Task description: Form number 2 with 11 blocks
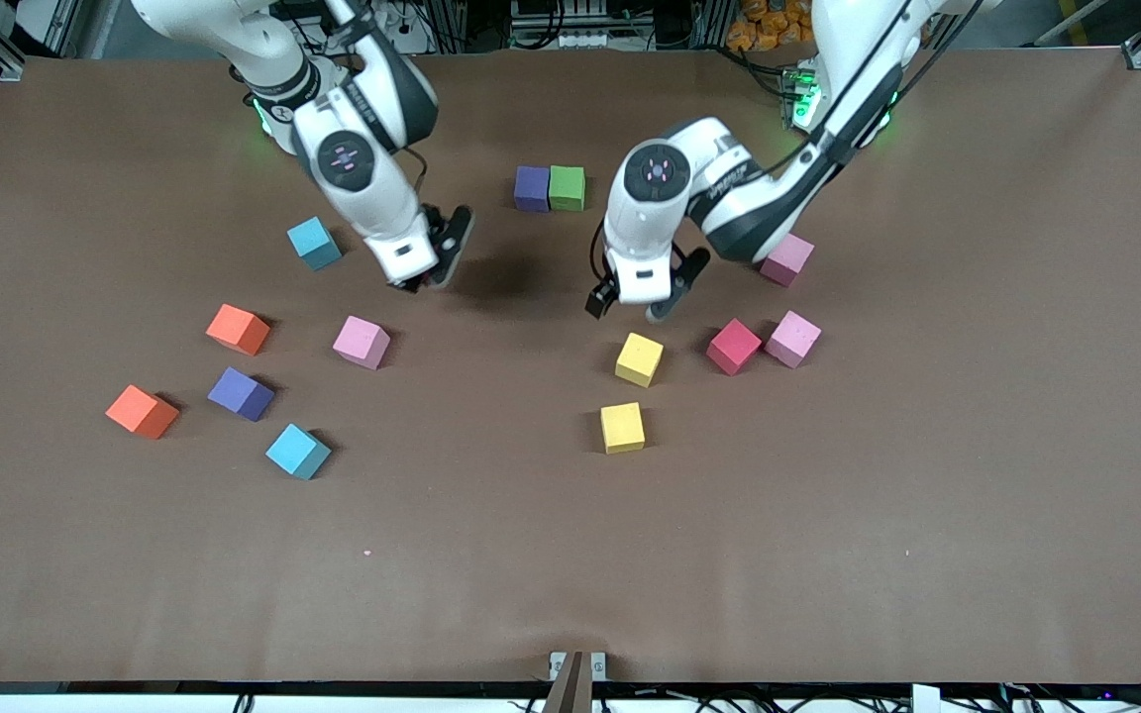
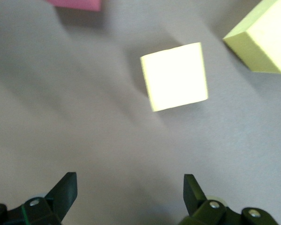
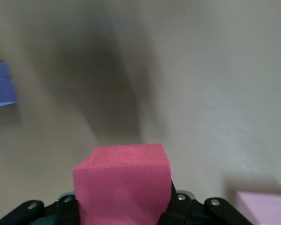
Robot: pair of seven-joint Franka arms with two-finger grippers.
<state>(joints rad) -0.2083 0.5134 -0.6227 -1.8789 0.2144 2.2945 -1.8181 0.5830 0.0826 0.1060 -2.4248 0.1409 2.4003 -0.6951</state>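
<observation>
1. The right gripper (image 1: 429, 274) hangs over bare tabletop (image 1: 828, 515), its fingers clamped narrow on a red block (image 3: 123, 180), a matte foam cube with crisp edges, seen squarely between them in the right wrist view.
2. The purple block (image 1: 532, 188) and green block (image 1: 567, 187) sit touching, side by side; this pair is probably the start of the number 2. It lies farther from the front camera than the ground under the right gripper, toward the left arm's end, so the carried cube's likely spot is beside the purple one.
3. The left gripper (image 1: 636, 300) hovers with fingers spread wide and empty; a yellow block (image 1: 639, 358) lies just ahead of it, nearer the front camera, turned slightly askew to the fingers.
4. A second yellow block (image 1: 622, 427) sits nearer the camera still; the other cubes lie scattered.
</observation>
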